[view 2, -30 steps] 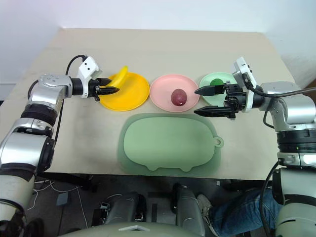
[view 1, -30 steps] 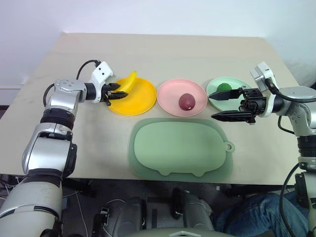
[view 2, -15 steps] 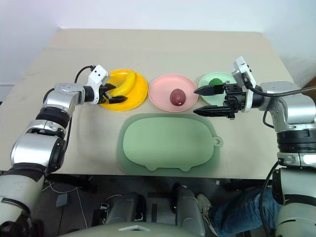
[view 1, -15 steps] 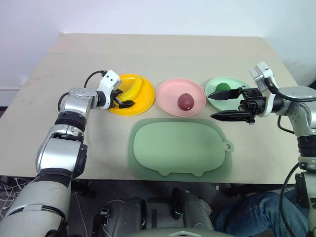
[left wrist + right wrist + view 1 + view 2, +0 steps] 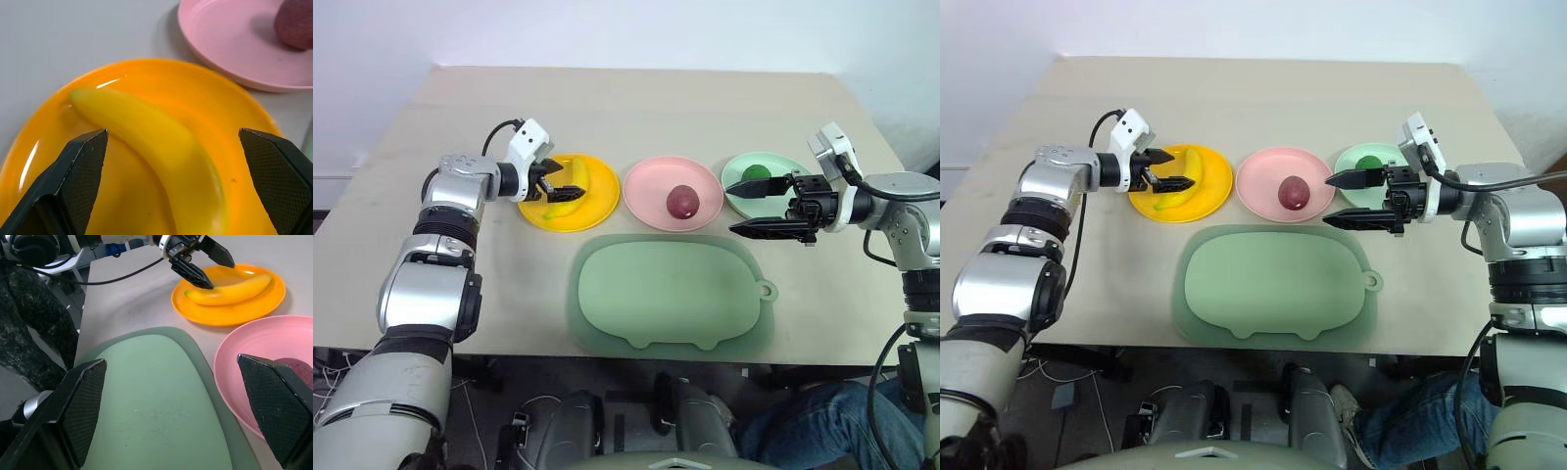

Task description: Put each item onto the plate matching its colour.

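The yellow banana (image 5: 574, 182) lies on the orange-yellow plate (image 5: 597, 201) at the left of the row. My left gripper (image 5: 558, 180) hovers open just above the banana's middle, one finger on each side, not touching it. In the left wrist view the banana (image 5: 161, 142) runs between the spread fingers (image 5: 73, 186). The dark red-purple fruit (image 5: 682, 202) rests on the pink plate (image 5: 646, 191), and the dark green fruit (image 5: 757, 173) on the mint green plate (image 5: 781, 168). My right gripper (image 5: 738, 207) is open and empty in front of the green plate, pointing left.
A large pale green animal-shaped board (image 5: 671, 292) lies on the table in front of the plates. Bare tabletop stretches behind the plates and to the far left. A person's jeans-clad leg (image 5: 803, 421) shows below the table's front right edge.
My left gripper carried the banana over the orange-yellow plate, opened and let it go; the banana now lies on the plate. The right arm has not moved.
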Robot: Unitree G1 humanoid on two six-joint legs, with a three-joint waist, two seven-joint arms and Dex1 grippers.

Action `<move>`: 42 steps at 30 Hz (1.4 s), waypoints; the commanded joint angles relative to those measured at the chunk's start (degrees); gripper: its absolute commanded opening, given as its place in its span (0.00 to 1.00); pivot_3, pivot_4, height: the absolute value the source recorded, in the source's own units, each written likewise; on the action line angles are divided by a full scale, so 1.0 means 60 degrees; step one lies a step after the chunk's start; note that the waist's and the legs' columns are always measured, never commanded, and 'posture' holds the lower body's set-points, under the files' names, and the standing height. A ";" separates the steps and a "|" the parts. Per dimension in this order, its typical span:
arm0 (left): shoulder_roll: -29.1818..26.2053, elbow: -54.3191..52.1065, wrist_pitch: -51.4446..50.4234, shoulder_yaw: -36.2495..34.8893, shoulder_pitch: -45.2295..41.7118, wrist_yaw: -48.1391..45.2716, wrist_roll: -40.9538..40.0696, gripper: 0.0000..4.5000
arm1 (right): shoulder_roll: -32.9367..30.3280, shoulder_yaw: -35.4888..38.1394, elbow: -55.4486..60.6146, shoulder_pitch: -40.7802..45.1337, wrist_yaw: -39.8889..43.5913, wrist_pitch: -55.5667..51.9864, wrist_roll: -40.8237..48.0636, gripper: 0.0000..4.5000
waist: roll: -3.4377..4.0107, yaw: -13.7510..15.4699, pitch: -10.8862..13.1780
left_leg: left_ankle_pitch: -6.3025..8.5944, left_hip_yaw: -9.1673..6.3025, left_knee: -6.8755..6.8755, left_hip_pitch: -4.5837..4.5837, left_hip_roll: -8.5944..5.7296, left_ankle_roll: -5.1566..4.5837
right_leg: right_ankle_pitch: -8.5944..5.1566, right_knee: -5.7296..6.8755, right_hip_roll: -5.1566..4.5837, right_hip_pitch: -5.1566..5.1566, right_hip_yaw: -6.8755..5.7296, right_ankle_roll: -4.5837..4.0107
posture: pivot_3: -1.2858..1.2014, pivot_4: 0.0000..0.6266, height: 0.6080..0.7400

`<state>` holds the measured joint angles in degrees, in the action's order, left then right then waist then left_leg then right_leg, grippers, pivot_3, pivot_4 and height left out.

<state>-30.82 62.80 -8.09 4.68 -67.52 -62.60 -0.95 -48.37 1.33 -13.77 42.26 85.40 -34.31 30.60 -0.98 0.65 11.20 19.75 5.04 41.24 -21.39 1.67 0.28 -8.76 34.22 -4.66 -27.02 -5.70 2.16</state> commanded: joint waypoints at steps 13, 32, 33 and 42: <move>-0.0406 -0.2104 -0.0554 -0.1205 -0.0205 -0.1127 -0.1381 1.00 | -0.0018 0.0295 -0.0212 0.0388 -0.0143 0.0172 0.0073 1.00 | 0.0000 0.0003 0.0000 | 0.0000 0.0001 0.0001 -0.0003 0.0001 0.0000 | 0.0000 0.0000 0.0000 -0.0002 0.0001 0.0001 | 0.52 0.24 1.00; -0.1219 -0.9925 -0.3718 -0.0955 0.3966 -0.3720 -0.4483 1.00 | 0.0180 0.0555 0.0223 0.0069 -0.0431 -0.0243 0.0468 1.00 | 0.0002 -0.0007 0.0000 | -0.0001 -0.0001 -0.0002 0.0004 0.0007 0.0003 | -0.0001 0.0000 0.0003 -0.0003 0.0010 0.0000 | 0.52 0.24 1.00; -0.1096 -1.0024 -0.3163 -0.1122 0.4132 -0.3576 -0.4460 1.00 | 0.0197 0.0564 0.0284 0.0028 -0.0432 -0.0201 0.0473 1.00 | 0.0002 -0.0003 0.0000 | -0.0001 -0.0002 -0.0001 0.0004 0.0007 0.0003 | -0.0001 0.0001 0.0002 -0.0003 0.0010 -0.0001 | 0.52 0.24 1.00; -0.1732 -1.0417 -0.2508 -0.1352 0.4987 -0.3203 -0.4469 1.00 | 0.0466 0.0268 -0.0215 0.0460 -0.0109 -0.0004 0.0271 1.00 | 0.0002 0.0007 0.0000 | 0.0000 -0.0007 0.0002 0.0004 0.0006 0.0000 | -0.0001 -0.0002 0.0002 0.0002 0.0009 -0.0001 | 0.52 0.24 1.00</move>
<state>-40.33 2.96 -24.06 -1.44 -37.64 -82.85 -26.88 -45.84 2.47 -14.71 42.94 83.93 -35.52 32.13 -0.97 0.69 11.21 19.75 5.01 41.25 -21.36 1.70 0.27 -8.76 34.20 -4.65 -27.01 -5.65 2.15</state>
